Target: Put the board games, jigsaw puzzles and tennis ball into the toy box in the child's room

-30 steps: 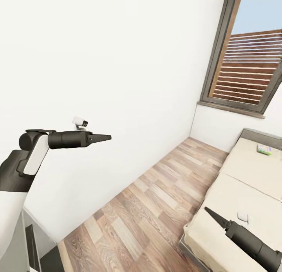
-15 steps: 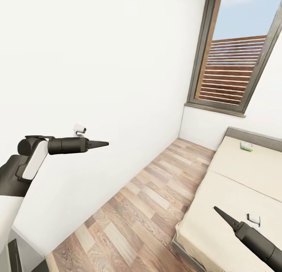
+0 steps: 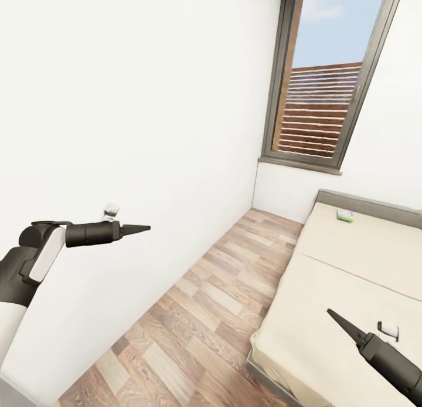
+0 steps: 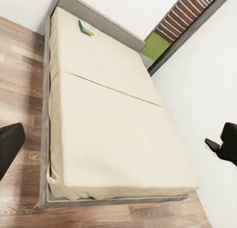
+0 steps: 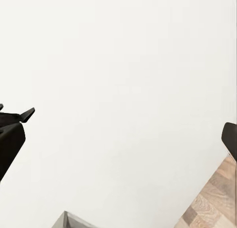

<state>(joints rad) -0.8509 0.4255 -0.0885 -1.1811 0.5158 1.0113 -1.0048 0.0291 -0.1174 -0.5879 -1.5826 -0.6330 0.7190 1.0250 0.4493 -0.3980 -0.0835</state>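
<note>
The left arm (image 3: 35,257) has a rounded dark-grey shoulder segment, a white panel along the upper link and a white shell lower down. Its forearm is a smooth black cylinder that tapers into the left gripper (image 3: 138,227), a slim black pointed cone. A small white block sits atop the wrist. The right gripper (image 3: 343,326) has the same black pointed shape on a matte charcoal cylinder, with a small white clip beside it.

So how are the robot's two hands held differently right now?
The left hand points out level, by the white wall and over the wood floor. The right hand tilts upward and hangs over the bed. Both are dark, tapered and hold nothing.
</note>
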